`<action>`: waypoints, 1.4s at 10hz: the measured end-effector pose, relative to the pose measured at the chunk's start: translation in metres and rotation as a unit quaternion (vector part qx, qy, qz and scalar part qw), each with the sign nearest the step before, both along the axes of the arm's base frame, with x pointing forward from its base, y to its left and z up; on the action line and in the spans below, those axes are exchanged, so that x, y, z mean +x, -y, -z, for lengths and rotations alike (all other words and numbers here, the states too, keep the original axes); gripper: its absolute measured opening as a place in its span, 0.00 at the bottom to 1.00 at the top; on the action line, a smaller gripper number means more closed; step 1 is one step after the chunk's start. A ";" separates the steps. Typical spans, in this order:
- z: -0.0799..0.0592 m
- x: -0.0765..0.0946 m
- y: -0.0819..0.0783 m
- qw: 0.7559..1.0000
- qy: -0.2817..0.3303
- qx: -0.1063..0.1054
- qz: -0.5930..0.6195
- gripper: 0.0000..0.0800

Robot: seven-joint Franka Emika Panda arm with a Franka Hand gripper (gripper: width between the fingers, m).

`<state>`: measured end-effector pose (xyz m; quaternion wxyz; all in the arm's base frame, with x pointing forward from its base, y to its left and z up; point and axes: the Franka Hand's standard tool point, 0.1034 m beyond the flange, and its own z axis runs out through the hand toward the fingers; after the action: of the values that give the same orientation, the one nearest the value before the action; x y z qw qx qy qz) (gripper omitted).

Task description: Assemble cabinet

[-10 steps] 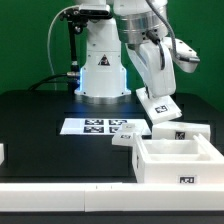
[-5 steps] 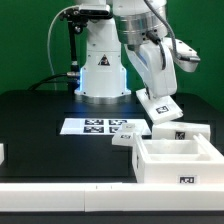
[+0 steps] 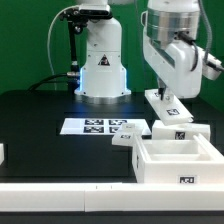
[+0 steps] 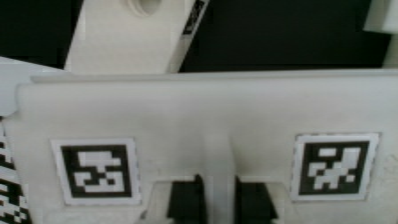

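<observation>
Toward the exterior view's right, above the black table [image 3: 40, 105], the gripper [image 3: 160, 94] seemed clamped on a tilted, tagged cabinet panel [image 3: 172, 110], held just behind the open box [image 3: 175, 160] and right beside the marker board [image 3: 100, 126].

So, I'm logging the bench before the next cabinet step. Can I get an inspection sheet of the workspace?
Surface: black table, with the marker board lying flat on it.
Job's things: open box near the front; small block beside it; tagged panel tilted above the box's far side.
Clutter: white piece, cut off at the exterior view's left.
Grippers: gripper shut on the tagged panel.
Cables: dark cables beside the robot base.
Surroundings: green backdrop.
</observation>
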<state>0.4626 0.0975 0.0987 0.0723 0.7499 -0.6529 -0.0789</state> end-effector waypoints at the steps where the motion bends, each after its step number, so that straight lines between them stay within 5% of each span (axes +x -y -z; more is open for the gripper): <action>1: 0.001 -0.002 -0.007 1.000 0.001 -0.023 -0.009 0.08; 4: 0.009 -0.011 -0.027 0.996 0.000 -0.078 -0.031 0.08; 6: 0.015 -0.017 -0.027 0.993 -0.034 -0.112 0.016 0.08; 14: 0.018 -0.011 -0.052 0.990 0.135 -0.031 -0.011 0.08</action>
<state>0.4512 0.1493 0.0810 0.0078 0.7585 -0.6502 0.0437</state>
